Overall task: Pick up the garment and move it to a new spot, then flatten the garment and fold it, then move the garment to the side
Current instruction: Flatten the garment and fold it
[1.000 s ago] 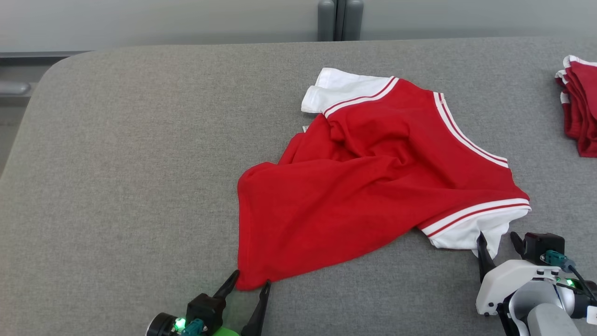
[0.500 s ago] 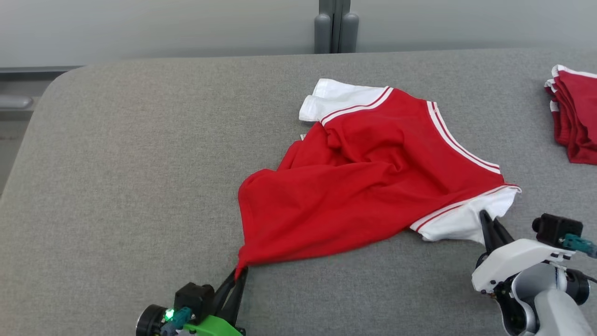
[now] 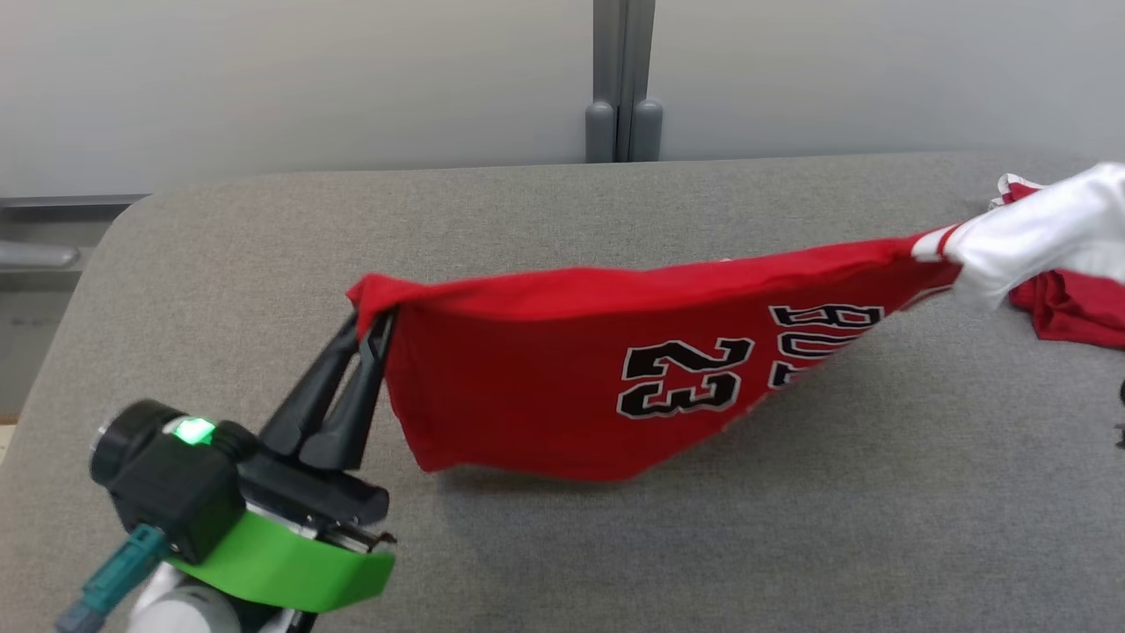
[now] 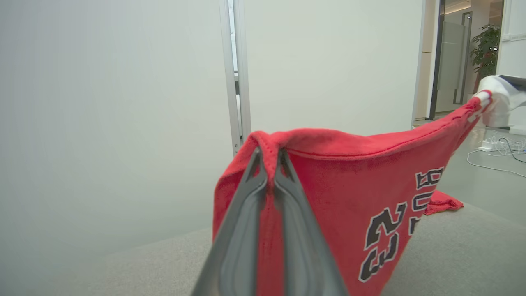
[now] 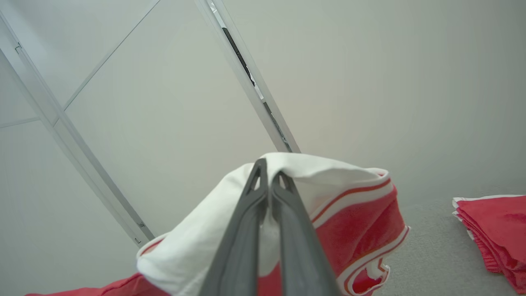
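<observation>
Two hands grip one red jersey (image 3: 545, 369): left hand (image 3: 373, 327) clenched on a red corner, right hand (image 5: 269, 169) clenched on its white sleeve, cloth stretched between them over the counter (image 3: 615, 545); one folded pile (image 3: 1068, 316) near the right hand.

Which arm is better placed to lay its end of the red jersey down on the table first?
Probably the left: the left pincer grips a red corner of the jersey above open table, while the right pincer holds the white sleeve up near the folded red stack, which it might disturb.
</observation>
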{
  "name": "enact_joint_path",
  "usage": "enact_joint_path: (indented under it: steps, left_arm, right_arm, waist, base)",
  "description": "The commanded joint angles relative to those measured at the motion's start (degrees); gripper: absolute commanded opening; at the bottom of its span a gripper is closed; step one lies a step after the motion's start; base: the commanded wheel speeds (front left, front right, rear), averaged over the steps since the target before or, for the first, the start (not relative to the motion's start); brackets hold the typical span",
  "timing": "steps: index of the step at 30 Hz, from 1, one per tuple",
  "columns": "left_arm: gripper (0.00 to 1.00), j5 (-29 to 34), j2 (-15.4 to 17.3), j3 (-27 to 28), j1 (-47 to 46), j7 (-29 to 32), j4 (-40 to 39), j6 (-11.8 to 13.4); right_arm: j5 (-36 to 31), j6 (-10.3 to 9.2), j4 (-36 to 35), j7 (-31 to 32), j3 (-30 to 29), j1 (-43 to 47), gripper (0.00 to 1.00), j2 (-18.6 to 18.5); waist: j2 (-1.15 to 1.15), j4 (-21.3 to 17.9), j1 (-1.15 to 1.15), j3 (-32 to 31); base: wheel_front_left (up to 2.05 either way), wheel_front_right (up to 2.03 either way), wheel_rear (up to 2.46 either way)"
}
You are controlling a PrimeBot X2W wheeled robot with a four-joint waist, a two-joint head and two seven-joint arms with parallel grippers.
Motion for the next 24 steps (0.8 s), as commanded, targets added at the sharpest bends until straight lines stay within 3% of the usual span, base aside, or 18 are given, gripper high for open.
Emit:
enact_joint_path:
  steps: [1,7,13,19,24]
  left_arm:
    - [0.0,-0.3,1.57,0.75,-2.59,2.68,-3.74,0.15]
    - [0.0,-5.52,6.12,3.87,-13.2,13.14,-11.22,-0.46]
    - [0.0,-12.86,10.58,5.02,-30.28,17.98,-2.13,-1.2]
    - [0.0,-13.52,14.12,0.03,-51.3,14.62,15.13,-1.19]
    - [0.0,-11.72,13.3,-3.2,-66.58,3.99,31.65,-1.21]
  right_arm:
    - [0.62,-0.01,-2.86,2.6,-1.03,-2.82,0.0,0.24]
    - [-1.38,-0.01,-6.8,12.54,-3.81,-16.52,0.0,0.89]
    - [-8.78,0.0,2.1,17.44,-3.01,-34.83,0.0,1.09]
    - [-15.13,-0.01,20.26,11.36,-0.14,-56.01,0.0,1.05]
    - [-17.72,-0.01,35.68,1.49,0.88,-70.42,0.0,1.03]
  waist:
    - [0.0,-0.61,0.0,0.39]
    - [0.0,-1.76,0.0,4.18]
    - [0.0,-2.47,0.0,13.79]
    - [0.0,-2.78,0.0,23.99]
    - [0.0,-3.24,0.0,28.15]
  base:
    - [0.0,0.0,0.0]
    - [0.0,0.0,0.0]
    - [0.0,0.0,0.0]
    - [0.0,0.0,0.0]
    - [0.0,0.0,0.0]
